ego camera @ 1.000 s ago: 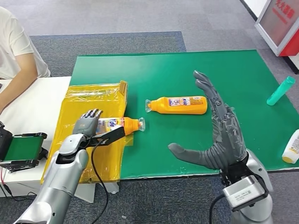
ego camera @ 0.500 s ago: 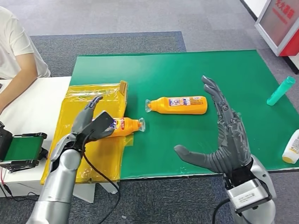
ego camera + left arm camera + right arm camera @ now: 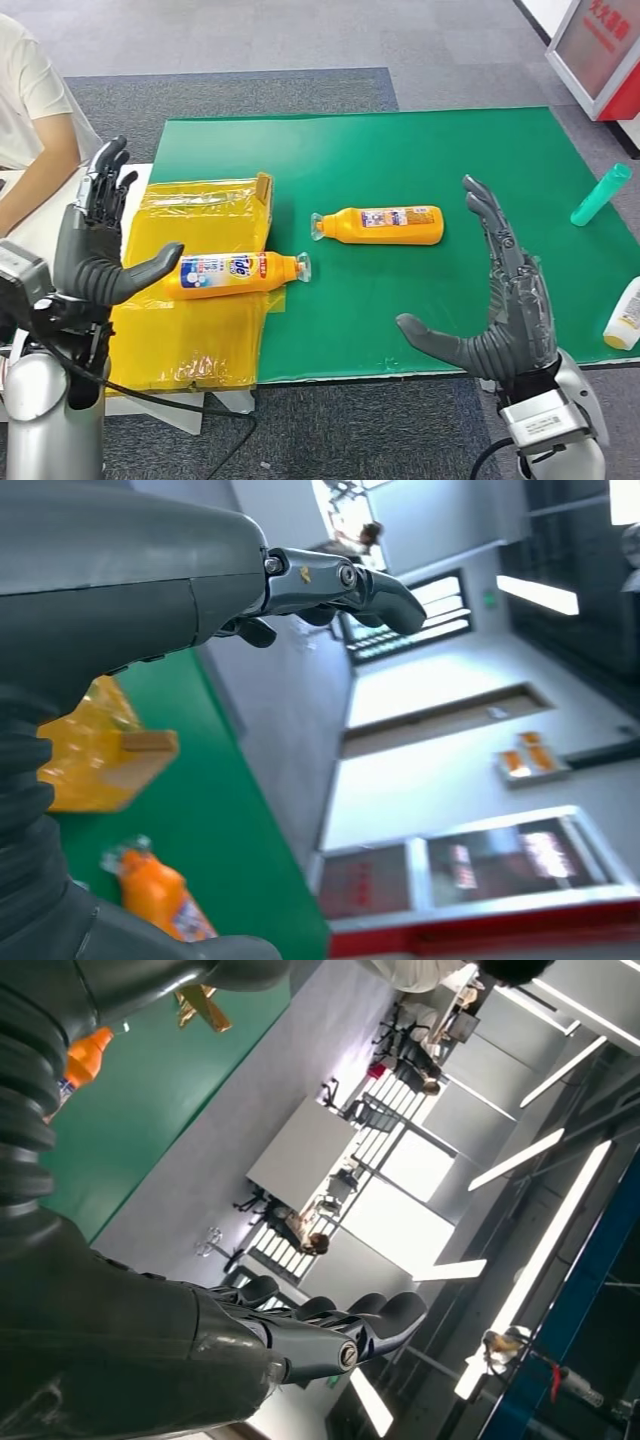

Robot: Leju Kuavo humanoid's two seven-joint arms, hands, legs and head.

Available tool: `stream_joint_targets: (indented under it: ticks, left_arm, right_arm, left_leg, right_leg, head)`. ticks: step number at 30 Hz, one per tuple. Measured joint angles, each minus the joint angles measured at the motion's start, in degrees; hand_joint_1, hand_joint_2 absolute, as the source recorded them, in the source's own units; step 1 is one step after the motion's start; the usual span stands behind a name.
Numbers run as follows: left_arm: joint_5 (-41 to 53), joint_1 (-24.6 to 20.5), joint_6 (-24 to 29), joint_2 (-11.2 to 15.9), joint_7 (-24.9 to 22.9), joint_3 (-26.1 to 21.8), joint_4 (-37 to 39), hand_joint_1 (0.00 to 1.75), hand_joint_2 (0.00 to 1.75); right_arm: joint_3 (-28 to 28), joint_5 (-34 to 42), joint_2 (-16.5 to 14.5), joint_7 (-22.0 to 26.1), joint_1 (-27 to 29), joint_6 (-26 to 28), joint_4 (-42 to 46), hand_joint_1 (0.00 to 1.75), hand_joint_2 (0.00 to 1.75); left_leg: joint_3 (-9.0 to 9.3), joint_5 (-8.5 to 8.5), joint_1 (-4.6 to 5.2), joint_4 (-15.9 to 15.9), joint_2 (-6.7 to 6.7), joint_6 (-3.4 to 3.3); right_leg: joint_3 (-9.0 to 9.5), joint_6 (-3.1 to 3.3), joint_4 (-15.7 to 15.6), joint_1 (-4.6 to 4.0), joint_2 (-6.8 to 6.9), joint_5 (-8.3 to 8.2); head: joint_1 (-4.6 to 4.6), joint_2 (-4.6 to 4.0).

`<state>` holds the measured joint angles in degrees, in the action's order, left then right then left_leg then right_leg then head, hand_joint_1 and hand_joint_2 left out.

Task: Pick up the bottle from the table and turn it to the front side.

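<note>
Your left hand [image 3: 94, 245] has its fingers [image 3: 104, 180] spread wide and pointing up, thumb stretched out toward the table, and nothing in it. It is raised beside the left edge of the yellow plastic bag [image 3: 198, 300], its thumb tip just short of the base of the nearer orange bottle [image 3: 234, 274]. In the left wrist view you see the same hand [image 3: 136, 590] with fingers extended in open air above the green mat [image 3: 204, 810].

Your right hand [image 3: 507, 300] is likewise wide, fingers [image 3: 490, 225] fanned upward and thumb out to the side, holding nothing. It hovers over the near edge of the green mat [image 3: 423, 160], well apart from both orange bottles.

The nearer orange bottle lies on its side on the yellow bag, label up, clear cap pointing right and just over the bag's edge. The second orange bottle [image 3: 381, 225] lies on its side on the bare mat beyond it, cap pointing left.

Further out, you have a teal bottle [image 3: 601, 194] lying near the mat's right edge and a white bottle [image 3: 625, 315] at the right border. A person's arm [image 3: 38, 165] rests at the white table [image 3: 68, 235] on the left.
</note>
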<state>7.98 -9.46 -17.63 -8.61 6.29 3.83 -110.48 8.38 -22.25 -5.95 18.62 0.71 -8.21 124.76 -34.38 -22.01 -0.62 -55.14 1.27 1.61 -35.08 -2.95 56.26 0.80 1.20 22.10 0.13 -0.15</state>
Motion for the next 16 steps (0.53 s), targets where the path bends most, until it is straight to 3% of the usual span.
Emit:
stream_joint_targets:
  ticks: [6,11,16]
  left_arm:
    - [-12.43,8.43,-1.87,3.24,5.11,-0.75,-8.90,0.00,1.75]
    - [-13.50,17.11,-2.16,3.88,6.72,-2.17,-11.47,0.00,1.75]
    - [-12.83,20.40,-2.15,3.99,7.29,-3.15,-12.37,0.00,1.75]
  right_arm:
    - [-1.63,4.09,-0.01,-3.46,1.19,-1.96,-0.34,0.00,1.75]
    - [-3.50,8.51,-0.02,-5.72,2.53,-3.82,-3.99,0.00,1.75]
    - [-4.41,8.59,-0.25,-6.69,2.72,-3.94,-6.67,0.00,1.75]
  left_leg:
    - [0.02,-0.09,0.00,0.01,0.00,-0.02]
    - [0.06,-0.21,0.00,0.01,0.00,-0.03]
    - [0.06,-0.21,0.00,0.01,0.00,-0.02]
  right_leg:
    - [0.03,0.00,0.01,0.00,0.00,0.06]
    - [0.06,0.00,0.00,0.00,0.01,0.16]
    - [0.09,0.00,0.01,0.00,0.00,0.15]
  head:
    - [-0.01,0.00]
    - [-0.01,0.01]
    - [-0.01,0.00]
